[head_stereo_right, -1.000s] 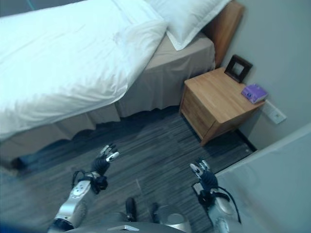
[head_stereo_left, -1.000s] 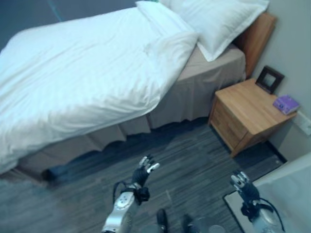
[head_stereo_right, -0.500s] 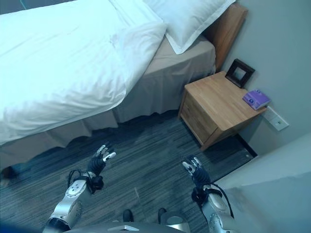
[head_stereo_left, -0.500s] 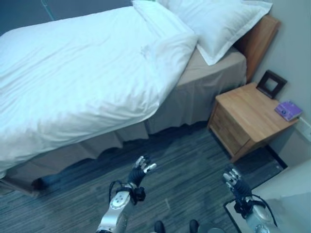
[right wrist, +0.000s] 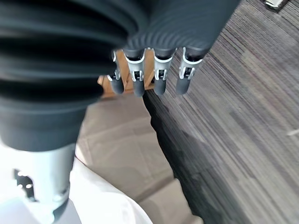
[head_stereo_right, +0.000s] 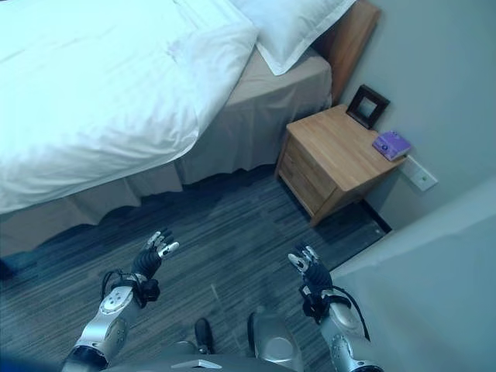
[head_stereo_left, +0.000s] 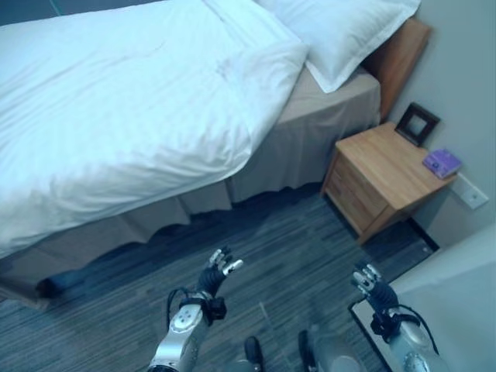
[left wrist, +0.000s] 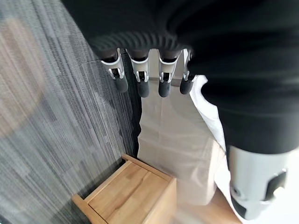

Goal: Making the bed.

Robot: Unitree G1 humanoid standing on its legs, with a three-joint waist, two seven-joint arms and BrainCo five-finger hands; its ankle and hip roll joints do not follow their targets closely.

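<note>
The bed [head_stereo_left: 155, 108] with its white duvet [head_stereo_left: 116, 116] lies well ahead of both empty, spread robot hands, left robot hand [head_stereo_left: 215, 273] and right robot hand [head_stereo_left: 372, 287], which hover over the floor [head_stereo_left: 287, 248].

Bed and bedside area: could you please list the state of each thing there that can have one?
Duvet: spread over the bed, its edge hanging over the side.
Pillow: lying at the headboard end.
Nightstand: drawers closed.
Picture frame: upright against the wall.
Purple box: closed, on the nightstand.
Left robot hand: open, holding nothing.
Right robot hand: open, holding nothing.
</note>
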